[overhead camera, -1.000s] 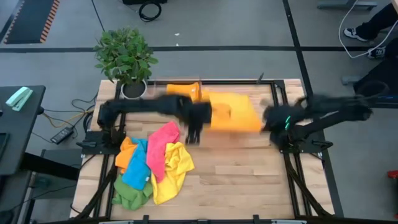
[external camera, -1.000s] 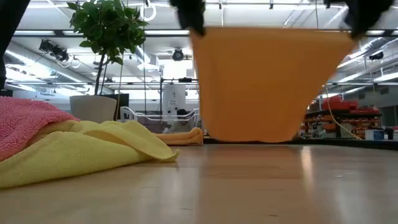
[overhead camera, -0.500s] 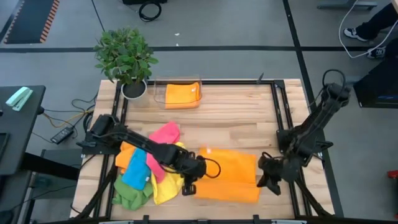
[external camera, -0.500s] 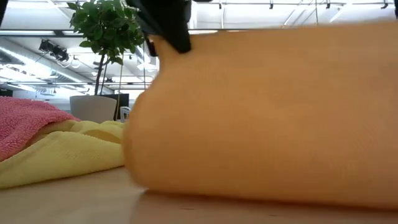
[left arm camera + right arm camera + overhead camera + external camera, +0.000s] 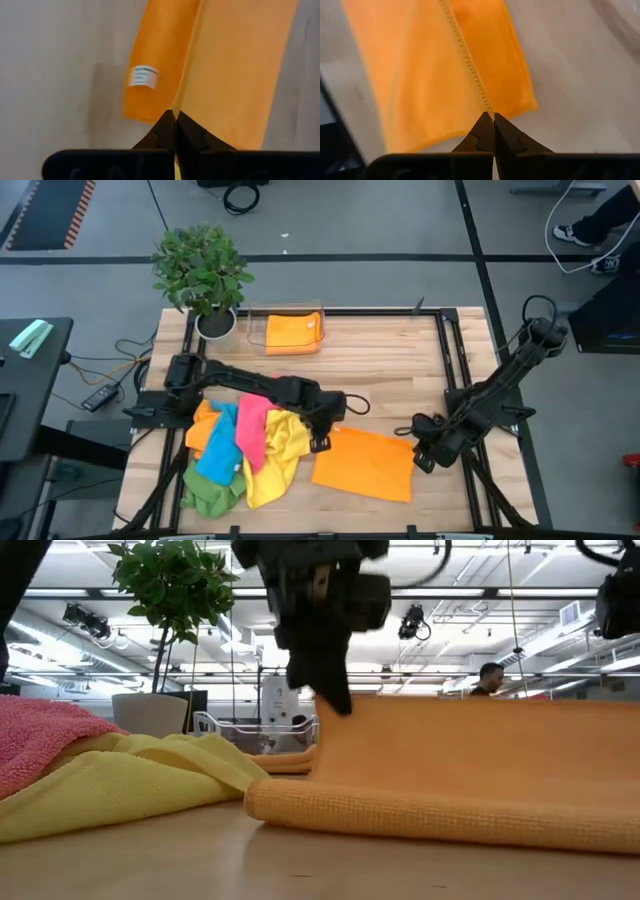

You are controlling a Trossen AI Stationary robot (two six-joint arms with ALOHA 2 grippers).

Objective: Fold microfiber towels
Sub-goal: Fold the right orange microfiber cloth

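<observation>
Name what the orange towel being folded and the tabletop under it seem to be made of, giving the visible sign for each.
Orange towel: soft matte microfiber-like cloth; fine ribbed weave, stitched hem and small sewn label show.
Tabletop: pale wood, apparently joined planks with a smooth, slightly glossy finish; grain lines and faint reflections show.

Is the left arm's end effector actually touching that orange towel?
Touching. The left wrist view shows the left end effector shut on the orange towel's stitched edge.

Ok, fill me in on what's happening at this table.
The two arms are folding an orange towel on the table. The left gripper and right gripper are each shut on a corner of it, its edge raised. A heap of unfolded towels lies beside it; one folded orange towel sits in the clear tray.
</observation>
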